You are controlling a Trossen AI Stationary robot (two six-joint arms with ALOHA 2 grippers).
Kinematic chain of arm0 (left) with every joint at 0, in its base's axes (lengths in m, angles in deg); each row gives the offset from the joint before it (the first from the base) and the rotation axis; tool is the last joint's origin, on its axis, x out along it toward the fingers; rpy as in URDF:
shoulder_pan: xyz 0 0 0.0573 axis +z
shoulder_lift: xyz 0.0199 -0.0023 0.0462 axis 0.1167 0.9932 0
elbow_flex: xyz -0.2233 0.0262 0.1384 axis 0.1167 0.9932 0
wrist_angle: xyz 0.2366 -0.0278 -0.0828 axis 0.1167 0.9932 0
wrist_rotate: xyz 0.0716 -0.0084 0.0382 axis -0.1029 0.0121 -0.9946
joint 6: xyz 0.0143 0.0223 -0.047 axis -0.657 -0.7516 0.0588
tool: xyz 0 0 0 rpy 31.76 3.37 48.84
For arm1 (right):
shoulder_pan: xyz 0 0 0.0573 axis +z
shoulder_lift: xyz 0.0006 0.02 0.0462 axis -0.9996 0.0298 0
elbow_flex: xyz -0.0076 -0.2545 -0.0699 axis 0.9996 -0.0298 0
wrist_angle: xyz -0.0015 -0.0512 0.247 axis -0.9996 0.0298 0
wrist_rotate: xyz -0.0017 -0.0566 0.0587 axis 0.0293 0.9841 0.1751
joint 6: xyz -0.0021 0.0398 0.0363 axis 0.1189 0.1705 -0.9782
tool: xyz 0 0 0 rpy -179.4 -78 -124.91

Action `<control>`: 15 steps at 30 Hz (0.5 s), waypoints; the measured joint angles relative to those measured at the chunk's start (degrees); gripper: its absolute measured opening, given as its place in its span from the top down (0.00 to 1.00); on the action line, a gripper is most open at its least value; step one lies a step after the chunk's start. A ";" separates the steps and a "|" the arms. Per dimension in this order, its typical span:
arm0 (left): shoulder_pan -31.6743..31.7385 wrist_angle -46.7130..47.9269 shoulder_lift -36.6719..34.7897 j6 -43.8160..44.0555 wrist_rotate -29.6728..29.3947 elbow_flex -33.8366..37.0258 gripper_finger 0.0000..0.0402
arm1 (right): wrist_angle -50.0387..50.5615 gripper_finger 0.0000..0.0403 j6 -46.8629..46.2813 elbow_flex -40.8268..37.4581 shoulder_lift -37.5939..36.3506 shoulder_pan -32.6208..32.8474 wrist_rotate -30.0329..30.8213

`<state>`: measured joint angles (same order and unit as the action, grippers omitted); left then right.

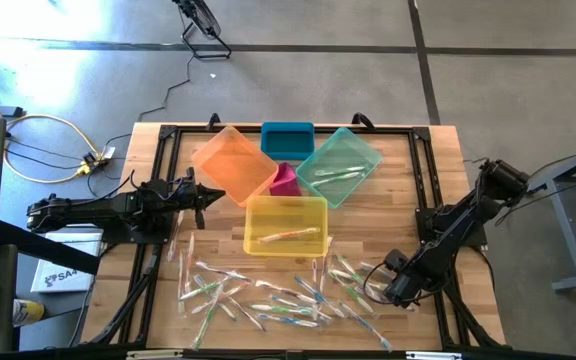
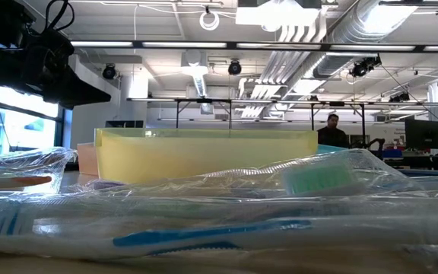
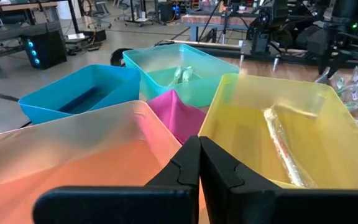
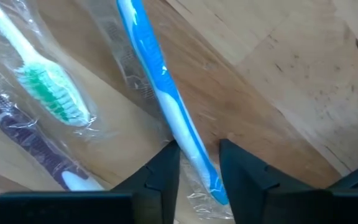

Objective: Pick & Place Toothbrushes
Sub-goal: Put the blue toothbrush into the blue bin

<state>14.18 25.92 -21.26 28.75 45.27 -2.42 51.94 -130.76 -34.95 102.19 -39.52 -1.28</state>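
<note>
The right gripper (image 4: 199, 163) is straddling a blue toothbrush (image 4: 166, 93) near the table's (image 1: 423, 180) front right corner, its fingers narrowing around the handle's end but not visibly clamping yet. Because the grip sits so near the tip (and the wrapper looks slippery), the brush may pivot or slide out when lifted. The left gripper (image 3: 199, 163) is hovering pinched tight, empty, just beside the orange bin (image 1: 234, 162).

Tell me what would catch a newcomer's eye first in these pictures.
A fan of coloured bins sits mid-table: orange bin, blue bin, teal bin, yellow bin, with a small pink bin wedged between them. In front of them lies a scatter of wrapped toothbrushes. At its right end the right gripper straddles a blue toothbrush; the left gripper, shut, waits by the orange bin.
</note>
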 joint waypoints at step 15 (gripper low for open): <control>-0.01 0.02 0.00 -0.09 0.00 0.01 1.00 | 0.56 0.95 0.20 -0.26 -0.45 0.00 0.14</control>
<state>14.17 25.94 -21.26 28.66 45.27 -2.41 52.50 -130.57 -35.21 101.74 -39.52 -1.14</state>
